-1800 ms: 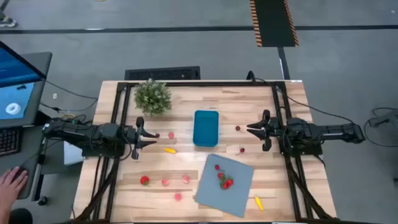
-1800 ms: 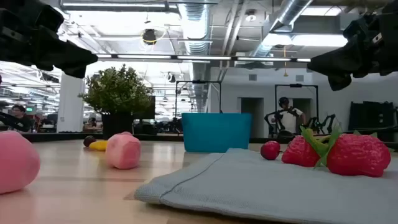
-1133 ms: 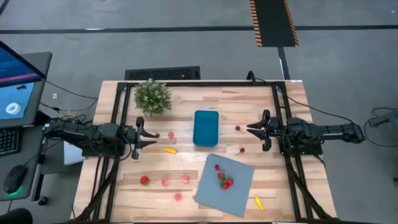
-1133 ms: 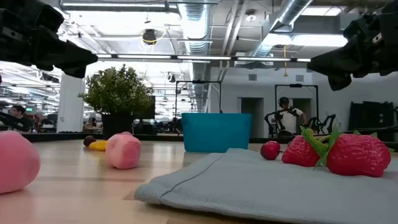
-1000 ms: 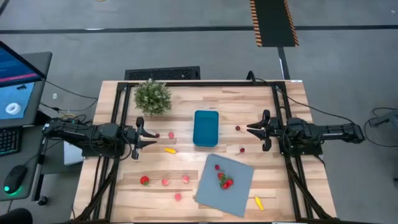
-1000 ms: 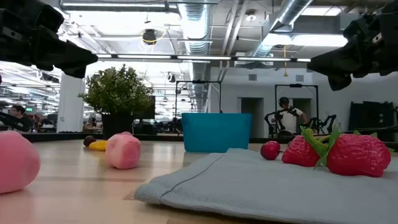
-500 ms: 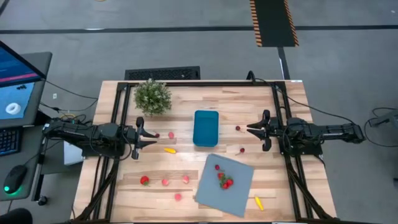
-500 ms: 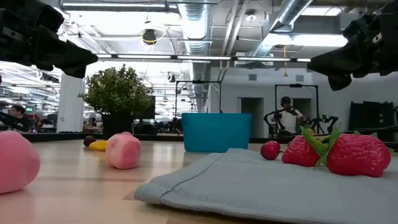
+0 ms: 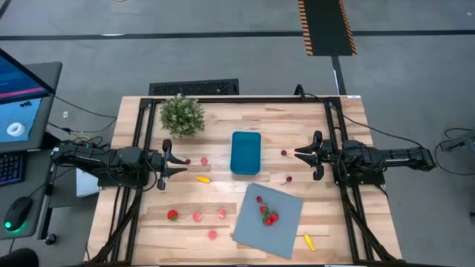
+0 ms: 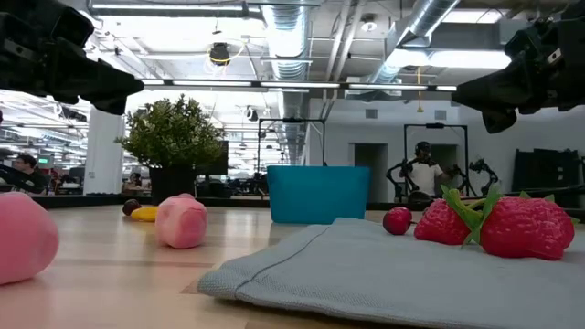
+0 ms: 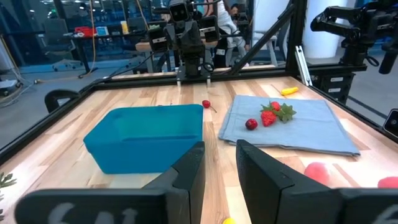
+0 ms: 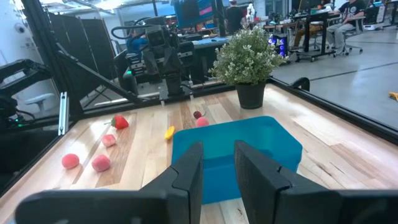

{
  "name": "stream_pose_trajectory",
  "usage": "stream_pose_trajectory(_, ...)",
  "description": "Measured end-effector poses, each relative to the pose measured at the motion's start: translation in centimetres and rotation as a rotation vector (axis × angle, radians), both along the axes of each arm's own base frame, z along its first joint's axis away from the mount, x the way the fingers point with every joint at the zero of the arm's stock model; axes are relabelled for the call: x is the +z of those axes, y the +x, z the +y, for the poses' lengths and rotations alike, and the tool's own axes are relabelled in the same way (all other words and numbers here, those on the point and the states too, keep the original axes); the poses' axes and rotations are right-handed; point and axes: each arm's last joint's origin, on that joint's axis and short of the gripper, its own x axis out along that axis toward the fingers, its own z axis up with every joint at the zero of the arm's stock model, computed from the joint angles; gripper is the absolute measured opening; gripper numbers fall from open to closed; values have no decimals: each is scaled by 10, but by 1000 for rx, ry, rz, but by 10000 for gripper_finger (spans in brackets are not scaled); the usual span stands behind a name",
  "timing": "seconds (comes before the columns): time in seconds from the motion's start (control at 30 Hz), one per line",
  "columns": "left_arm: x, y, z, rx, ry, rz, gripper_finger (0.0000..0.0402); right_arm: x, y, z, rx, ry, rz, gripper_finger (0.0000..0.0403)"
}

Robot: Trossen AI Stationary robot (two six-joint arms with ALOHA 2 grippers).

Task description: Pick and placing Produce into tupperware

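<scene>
The teal-blue tupperware [image 9: 246, 153] stands open in the middle of the table, also in the left wrist view [image 11: 146, 135] and the right wrist view [image 12: 239, 149]. Produce lies scattered: strawberries [image 9: 268, 215] on a grey-blue sheet [image 9: 286, 222], a yellow piece [image 9: 202, 179], pink pieces [image 9: 197, 217] and a red strawberry [image 9: 172, 215] toward the near left, small red ones [image 9: 283, 153] on the right. My left gripper [image 9: 184, 165] waits at the table's left side and my right gripper [image 9: 299, 153] at its right side. Both point level at the tupperware, open, with nothing between the fingers.
A bushy potted plant [image 9: 182, 115] stands at the far left of the table. Another yellow piece [image 9: 308, 242] lies by the sheet's near right corner. Black frame rails run along the table's left, right and far edges. People move about in the room beyond the table.
</scene>
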Motion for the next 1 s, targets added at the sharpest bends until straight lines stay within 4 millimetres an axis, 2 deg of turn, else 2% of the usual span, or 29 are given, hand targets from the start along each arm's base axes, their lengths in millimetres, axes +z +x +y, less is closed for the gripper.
stream_pose_trajectory(0.7, 0, 0, 0, -1, 9, -1, 83, 0, 0, 0, 0, 0, 0, 111)
stream_pose_trajectory(0.8, 2, 0, 0, 7, 86, -24, 83, 1, 0, 0, 0, -41, -6, 111)
stream_pose_trajectory(0.87, 5, 0, 0, -11, 23, -53, 83, 3, 0, 0, -1, -46, -29, 111)
stream_pose_trajectory(1.0, 7, 0, -2, -56, -198, -60, 83, 13, 0, 0, -9, 93, -149, 111)
